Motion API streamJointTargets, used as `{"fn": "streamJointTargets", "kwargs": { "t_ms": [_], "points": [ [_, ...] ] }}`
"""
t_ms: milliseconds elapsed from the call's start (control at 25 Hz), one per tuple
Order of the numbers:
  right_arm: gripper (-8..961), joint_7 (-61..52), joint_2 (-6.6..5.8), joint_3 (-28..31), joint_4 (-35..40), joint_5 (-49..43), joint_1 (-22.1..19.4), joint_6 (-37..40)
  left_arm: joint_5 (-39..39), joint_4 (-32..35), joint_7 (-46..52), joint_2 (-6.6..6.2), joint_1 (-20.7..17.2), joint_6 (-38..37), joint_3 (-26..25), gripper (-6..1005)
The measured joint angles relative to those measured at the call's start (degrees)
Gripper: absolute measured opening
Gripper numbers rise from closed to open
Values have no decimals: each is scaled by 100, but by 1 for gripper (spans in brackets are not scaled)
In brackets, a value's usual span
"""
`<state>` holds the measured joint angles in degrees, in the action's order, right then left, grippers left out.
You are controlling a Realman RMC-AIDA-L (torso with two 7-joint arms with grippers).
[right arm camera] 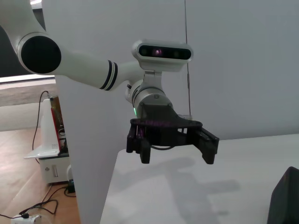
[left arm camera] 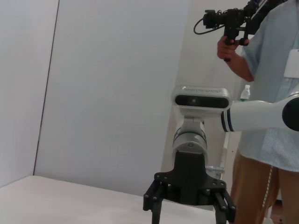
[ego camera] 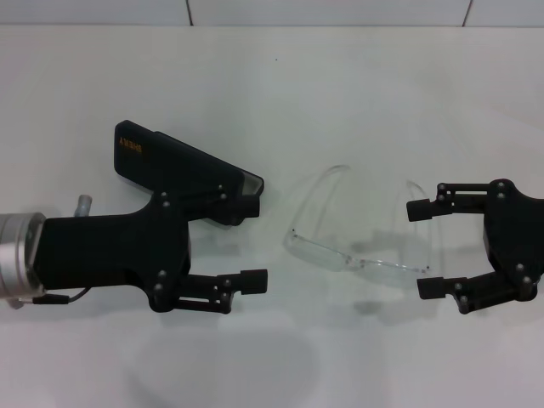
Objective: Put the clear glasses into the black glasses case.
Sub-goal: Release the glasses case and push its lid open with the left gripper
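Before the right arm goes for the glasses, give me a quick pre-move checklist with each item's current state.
1. Right gripper open: ok, jaws spread wide.
2. Right gripper lined up with the clear glasses: ok, it faces their right end, one fingertip near the right temple arm; contact cannot tell.
3. Glasses free on the white table: ok, unfolded, arms pointing away from the robot, nothing on them.
4. Black glasses case open to receive them: not ok, lid looks shut.
5. Left gripper out of the way: not ok, open, hanging over the case's near end.
6. Gap between case and glasses: ok, they lie apart.
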<state>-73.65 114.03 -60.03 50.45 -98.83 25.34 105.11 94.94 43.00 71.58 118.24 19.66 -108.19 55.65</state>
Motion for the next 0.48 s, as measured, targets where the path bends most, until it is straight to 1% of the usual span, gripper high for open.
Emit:
{"fn": "streamJointTargets", "kwargs": {
  "t_ms": [160,320,480],
  "points": [
    [843,0,2,3,-14,3,1,0,-4,-9,2,-1,39,4,-2,869],
    [844,12,42,51,-38,5,3,-10,-4,-10,4,17,55,56,-2,869],
    [844,76,52,53,-54,5,-5,-21,-4,-11,3,28,53,85,-31,868]
  ]
}}
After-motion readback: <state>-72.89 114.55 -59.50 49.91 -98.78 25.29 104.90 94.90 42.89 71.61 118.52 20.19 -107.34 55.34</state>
